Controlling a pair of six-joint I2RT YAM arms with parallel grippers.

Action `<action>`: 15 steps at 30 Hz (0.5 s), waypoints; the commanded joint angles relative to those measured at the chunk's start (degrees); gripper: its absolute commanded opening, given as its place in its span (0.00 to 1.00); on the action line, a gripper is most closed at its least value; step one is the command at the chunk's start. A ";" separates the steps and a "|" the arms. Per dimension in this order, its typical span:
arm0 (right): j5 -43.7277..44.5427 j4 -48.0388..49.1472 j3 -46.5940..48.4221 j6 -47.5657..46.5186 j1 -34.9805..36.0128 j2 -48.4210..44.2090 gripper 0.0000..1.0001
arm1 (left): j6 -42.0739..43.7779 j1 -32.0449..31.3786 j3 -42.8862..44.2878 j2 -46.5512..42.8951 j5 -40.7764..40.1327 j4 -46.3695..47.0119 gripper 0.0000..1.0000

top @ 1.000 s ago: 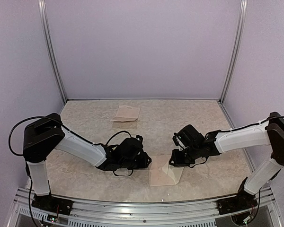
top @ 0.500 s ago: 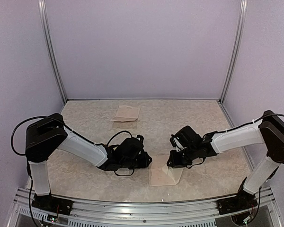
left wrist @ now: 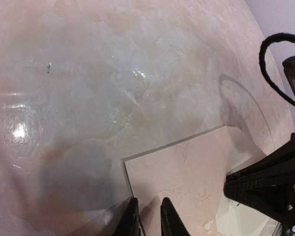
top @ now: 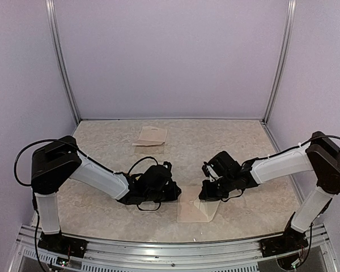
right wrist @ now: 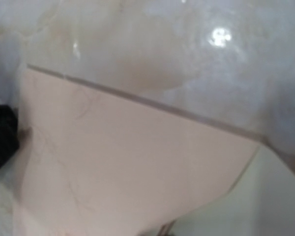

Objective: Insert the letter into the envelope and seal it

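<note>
Big shiny table [top: 243, 141] underneath. Pale pink envelope [top: 195, 211] flat near its front edge, between both grippers. Left gripper [left wrist: 150, 216] at envelope's left edge, fingers nearly together. Right gripper [top: 207, 195] by top right corner; nearly shut.

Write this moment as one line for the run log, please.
left gripper: fingers nearly together at envelope corner | right gripper: down at envelope's other side, jaws nearly shut | envelope: lying on table

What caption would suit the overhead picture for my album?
The robot's left gripper and right gripper sit low at opposite sides of a pale envelope on a marbled table.
</note>
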 commanded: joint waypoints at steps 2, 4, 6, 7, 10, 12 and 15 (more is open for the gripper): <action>-1.26 1.63 0.54 0.16 -0.30 1.88 0.07 | -0.10 -0.71 0.13 1.54 1.21 0.44 0.14; -1.56 2.03 0.80 0.13 -0.32 2.15 0.06 | -0.23 -0.83 0.19 1.54 1.22 0.53 0.14; -1.98 2.40 1.05 0.04 -0.25 2.52 0.05 | -0.25 -0.96 0.32 1.59 1.22 0.55 0.14; -2.10 2.63 1.17 0.09 -0.18 2.70 0.05 | -0.27 -0.96 0.35 1.66 1.19 0.55 0.14; -2.70 3.25 1.52 0.21 0.03 3.06 0.05 | -0.47 -1.16 0.48 1.76 1.23 0.70 0.14; -2.87 3.52 1.74 0.40 0.21 3.21 0.05 | -0.52 -1.26 0.61 1.80 1.24 0.73 0.14; -2.83 3.47 2.06 0.51 0.56 3.16 0.06 | -0.58 -1.42 0.57 1.73 1.05 0.68 0.14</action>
